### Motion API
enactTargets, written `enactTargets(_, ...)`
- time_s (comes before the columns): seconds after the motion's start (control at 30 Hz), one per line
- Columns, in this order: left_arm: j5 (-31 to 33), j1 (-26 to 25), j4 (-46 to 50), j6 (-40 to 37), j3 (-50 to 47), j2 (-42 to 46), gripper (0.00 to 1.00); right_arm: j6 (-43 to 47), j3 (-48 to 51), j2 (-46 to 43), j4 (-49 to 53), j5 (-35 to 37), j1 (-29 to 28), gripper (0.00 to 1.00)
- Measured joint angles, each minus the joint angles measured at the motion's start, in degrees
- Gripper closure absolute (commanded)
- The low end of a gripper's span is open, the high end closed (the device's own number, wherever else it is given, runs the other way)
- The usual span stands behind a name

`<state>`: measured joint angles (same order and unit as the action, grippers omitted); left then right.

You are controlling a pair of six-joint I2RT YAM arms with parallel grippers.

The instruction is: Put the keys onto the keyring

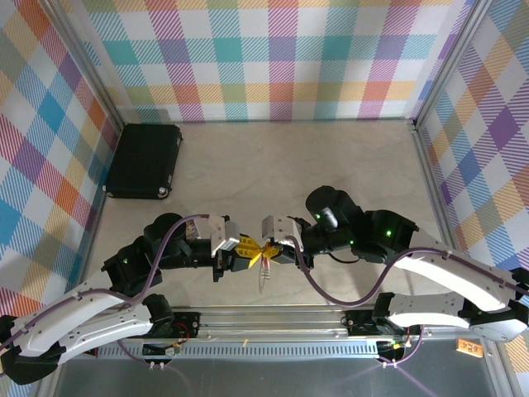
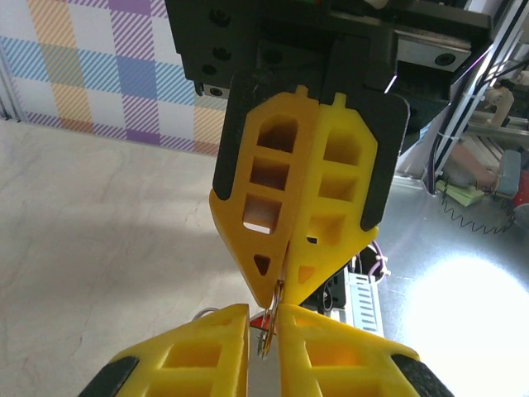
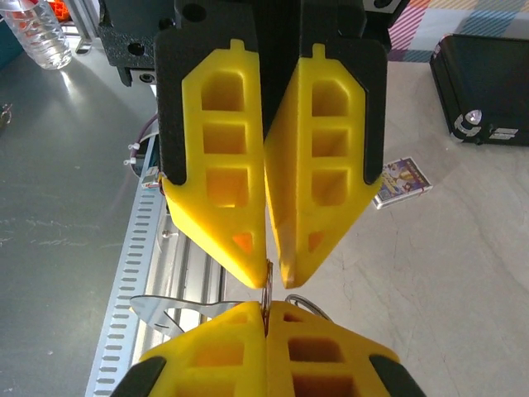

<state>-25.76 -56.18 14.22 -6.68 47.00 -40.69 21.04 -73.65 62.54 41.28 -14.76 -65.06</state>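
Both grippers meet tip to tip above the table's near edge. My right gripper (image 1: 271, 251) (image 3: 266, 308) is shut on the keyring (image 3: 266, 289), a thin silver loop standing edge-on between its yellow fingers. The ring's fan of silver pieces (image 3: 161, 308) sticks out to the left, and in the top view the keyring (image 1: 264, 275) hangs below the tips. My left gripper (image 1: 254, 252) (image 2: 263, 313) faces it with its jaws a narrow gap apart. The ring (image 2: 269, 331) sits in that gap against the right finger. A red key head (image 2: 258, 319) peeks out behind the ring.
A black case (image 1: 143, 160) lies at the back left of the table. A small picture card (image 3: 401, 178) lies on the table near it. The metal rail (image 1: 273, 318) runs along the near edge under the grippers. A water bottle (image 3: 37, 37) stands off the table.
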Motion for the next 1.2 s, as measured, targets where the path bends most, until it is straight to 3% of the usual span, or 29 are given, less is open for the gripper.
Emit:
enactTargets(0.13, -0.15, 0.00, 0.15, -0.07, 0.00, -0.42, 0.84, 0.00, 0.00, 0.00, -0.02, -0.04, 0.00, 1.00)
enactTargets(0.3, -0.39, 0.00, 0.70, -0.66, 0.09, -0.39, 1.00, -0.02, 0.00, 0.02, 0.02, 0.00, 0.02, 1.00)
enactTargets(0.53, -0.33, 0.00, 0.50, -0.66, 0.09, 0.24, 1.00, -0.44, 0.00, 0.02, -0.46, -0.15, 0.13, 1.00)
enactTargets(0.67, -0.35, 0.00, -1.79, 0.33, -0.94, 1.75, 1.00, -0.92, 0.00, -0.24, -1.95, -0.72, 0.11, 0.88)
enactTargets(1.07, -1.70, 0.00, -11.85, 3.06, -4.26, 2.14, 1.00, -2.43, 2.27, -3.45, -6.03, -0.79, 0.13, 0.84)
enactTargets(1.2, -2.29, 0.00, -15.47, 4.24, -5.75, 2.12, 1.00, -3.19, 4.11, -5.05, -7.87, -0.68, 0.11, 0.77)
